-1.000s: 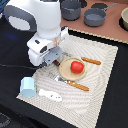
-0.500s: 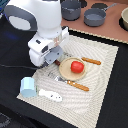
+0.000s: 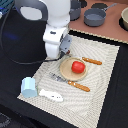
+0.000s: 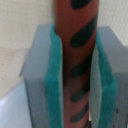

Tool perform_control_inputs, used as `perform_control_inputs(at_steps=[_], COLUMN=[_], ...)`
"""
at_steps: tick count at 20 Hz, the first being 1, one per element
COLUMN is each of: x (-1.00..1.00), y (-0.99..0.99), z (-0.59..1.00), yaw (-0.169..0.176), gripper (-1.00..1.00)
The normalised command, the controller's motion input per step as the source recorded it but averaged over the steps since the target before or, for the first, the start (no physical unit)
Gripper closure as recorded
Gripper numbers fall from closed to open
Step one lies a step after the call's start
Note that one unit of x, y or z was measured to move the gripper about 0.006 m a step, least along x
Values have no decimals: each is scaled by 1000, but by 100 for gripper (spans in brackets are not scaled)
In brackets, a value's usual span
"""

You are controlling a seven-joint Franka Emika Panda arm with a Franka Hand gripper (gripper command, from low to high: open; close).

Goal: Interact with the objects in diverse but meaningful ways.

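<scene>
In the wrist view my gripper (image 4: 75, 75) is shut on the dark brown sausage (image 4: 75, 55), a reddish-brown stick with dark stripes held between the green pads (image 4: 52, 80). In the exterior view the gripper hand (image 3: 56, 46) hangs over the mat just beyond the plate, and the sausage's end shows at its lower right. The round red tomato (image 3: 77, 66) sits on a tan plate (image 3: 65, 70). The light blue cup (image 3: 28, 87) lies at the mat's near corner on the exterior view's left. The white elongated piece (image 3: 51, 95) lies next to it.
A checked mat (image 3: 100, 80) covers the dark table. Orange-handled cutlery lies beyond the plate (image 3: 92, 61) and in front of it (image 3: 79, 86). Grey pots (image 3: 94, 17) stand at the back, with a bowl (image 3: 123, 19) at the exterior view's far right edge.
The arm has shifted a little toward the exterior view's right and stands more upright. The tomato, cup and white piece have not moved.
</scene>
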Motion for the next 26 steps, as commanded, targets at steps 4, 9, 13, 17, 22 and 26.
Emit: perform_control_inputs(at_steps=[4,9,13,17,22,26], x=[4,0,-35,19,84,99], y=[624,567,235,14,-215,-392], z=[-31,-165,-176,222,899,1000], yaw=[178,172,99,1,-119,-138], gripper=[100,100,-100,-100,-100,-100])
